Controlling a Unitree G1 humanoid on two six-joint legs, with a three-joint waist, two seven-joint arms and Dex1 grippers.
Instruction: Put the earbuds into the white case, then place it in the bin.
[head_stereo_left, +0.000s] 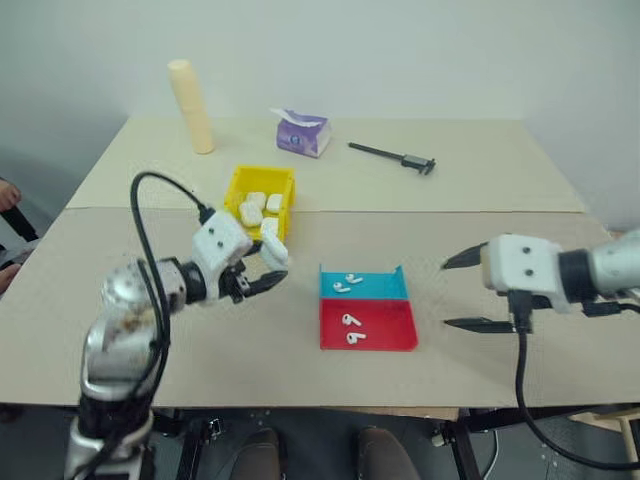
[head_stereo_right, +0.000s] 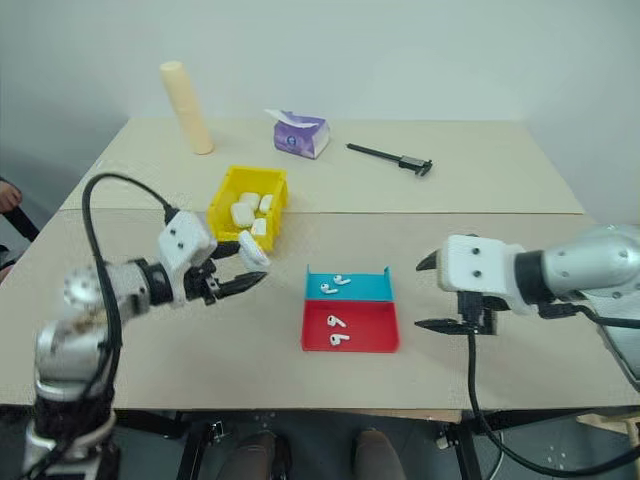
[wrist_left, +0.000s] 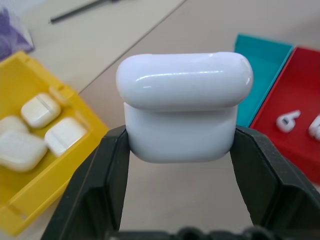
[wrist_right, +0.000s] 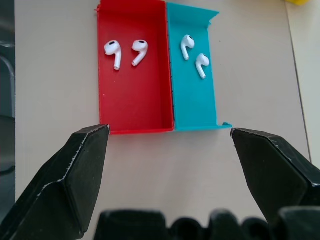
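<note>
A: What has the left gripper (head_stereo_left: 268, 272) got?

B: It is clamped on the white case (wrist_left: 183, 106), one black finger on each side of the lower half, the closed lid standing clear above the fingers. Case and gripper hang above the table (head_stereo_left: 200, 350).

A: And the right gripper (wrist_right: 169, 175)?

B: Spread wide with nothing between its fingers, raised above the table, well apart from the left one.

A: Where are the earbuds?

B: Between the two grippers. Straight ahead of the right gripper's fingertips sits the red tray (wrist_right: 135, 107) with two earbuds (wrist_right: 114, 50) in it, and touching it on the far side, the teal tray (wrist_right: 192, 100) with two more.

A: The bin?

B: The yellow bin (head_stereo_left: 240, 185) stands just beyond the left gripper, holding several other white cases (head_stereo_left: 251, 212).

A: Farther back?

B: Past the bin, a cream cylinder (head_stereo_left: 191, 106) stands upright. Beside it lie a purple tissue pack (head_stereo_left: 302, 133) and a black caliper (head_stereo_left: 392, 155).
</note>
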